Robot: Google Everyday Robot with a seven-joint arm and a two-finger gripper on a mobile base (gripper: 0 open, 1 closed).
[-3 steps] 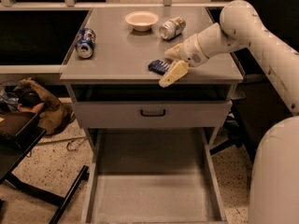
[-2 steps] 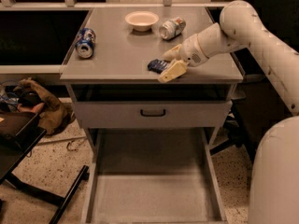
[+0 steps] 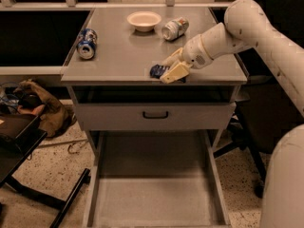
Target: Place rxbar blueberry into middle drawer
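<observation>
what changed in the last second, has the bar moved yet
Very little. The tool moved slightly while closing, staying against the rxbar blueberry near the front edge of the tabletop. The bar has not been lifted, but it has shifted slightly. The open middle drawer, blue can, silver can and bowl stayed put.

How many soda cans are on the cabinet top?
2. A blue can lies at the left edge; a silver can lies at the back beside the bowl. The gripper is near the front edge, at the rxbar blueberry.
</observation>
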